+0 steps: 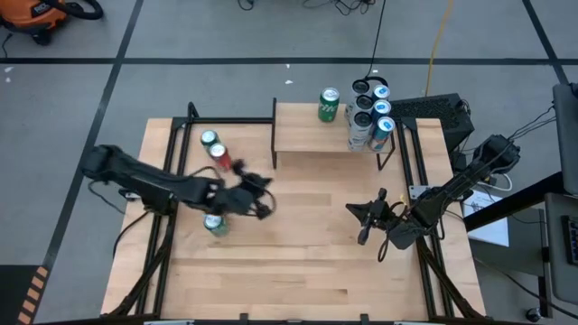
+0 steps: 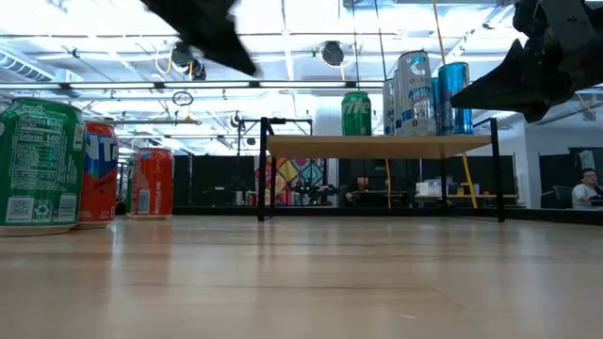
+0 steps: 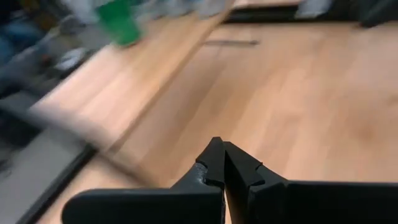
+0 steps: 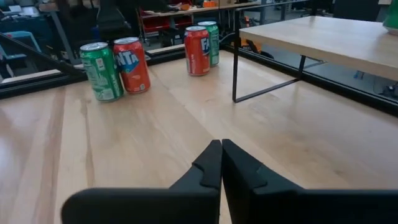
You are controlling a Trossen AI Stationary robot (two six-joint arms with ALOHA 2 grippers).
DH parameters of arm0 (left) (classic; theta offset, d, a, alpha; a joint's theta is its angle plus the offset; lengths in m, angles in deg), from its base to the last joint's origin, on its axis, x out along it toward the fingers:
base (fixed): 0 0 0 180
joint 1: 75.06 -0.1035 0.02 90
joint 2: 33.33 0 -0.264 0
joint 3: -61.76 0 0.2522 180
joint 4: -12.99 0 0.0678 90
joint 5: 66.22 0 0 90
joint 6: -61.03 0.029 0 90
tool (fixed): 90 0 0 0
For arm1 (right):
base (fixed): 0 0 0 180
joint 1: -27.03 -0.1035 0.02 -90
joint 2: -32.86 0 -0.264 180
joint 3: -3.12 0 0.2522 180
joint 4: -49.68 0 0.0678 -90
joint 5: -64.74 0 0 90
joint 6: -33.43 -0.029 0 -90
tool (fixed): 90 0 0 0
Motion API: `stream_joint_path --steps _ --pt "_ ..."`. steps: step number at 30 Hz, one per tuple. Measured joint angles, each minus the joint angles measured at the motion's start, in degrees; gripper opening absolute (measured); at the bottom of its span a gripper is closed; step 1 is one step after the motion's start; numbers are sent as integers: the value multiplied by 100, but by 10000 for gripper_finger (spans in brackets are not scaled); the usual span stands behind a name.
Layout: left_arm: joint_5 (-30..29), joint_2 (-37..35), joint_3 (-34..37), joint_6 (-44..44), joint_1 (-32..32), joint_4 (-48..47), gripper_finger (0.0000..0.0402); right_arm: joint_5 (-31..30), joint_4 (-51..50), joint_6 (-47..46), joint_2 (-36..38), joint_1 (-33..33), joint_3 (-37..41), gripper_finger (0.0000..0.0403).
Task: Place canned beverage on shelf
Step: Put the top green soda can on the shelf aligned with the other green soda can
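Cans: four wait on the tabletop's left, a green can (image 1: 215, 225) nearest, two red, one green beyond | risk: left gripper (image 1: 257, 194), fingers pressed together and empty, could topple the close-packed cans if it descends unopened | green can sits just beside it | shelf (image 1: 307, 135) already carries seven cans | right gripper (image 1: 366, 215) closed, empty, idle at right

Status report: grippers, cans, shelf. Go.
Left gripper shut, empty, above table. Right gripper shut, empty. Shelf holds green can and blue-silver cans. Four cans wait on table.
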Motion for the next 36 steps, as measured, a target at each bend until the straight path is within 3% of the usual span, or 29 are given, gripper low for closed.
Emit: stream_joint_path --steps 2,6,10,16,20,26,31,36 --pt "-551 -496 1 -614 177 -869 2 1 13 -28 -27 0 0 0" --pt "-881 -1338 -8 -1591 81 -2297 40 3 14 -30 -45 0 0 4" --pt "-1320 -1751 -7 -1935 -376 -3115 116 3 141 107 -45 1 0 29" --pt "-1298 -1818 -8 -1868 -1509 -3736 234 3 313 313 -45 2 0 97" --pt "-639 -1816 125 -1621 -2598 -3864 274 -1 313 35 -45 2 0 139" --pt "547 -1814 265 -1295 -4050 -3881 281 1 183 -215 -45 2 0 168" --pt "980 -1814 268 -1128 -4508 -3983 284 3 -2 -489 -45 2 0 173" --pt "1226 -1775 268 -1133 -4877 -3961 316 3 -4 -507 -45 2 0 174"
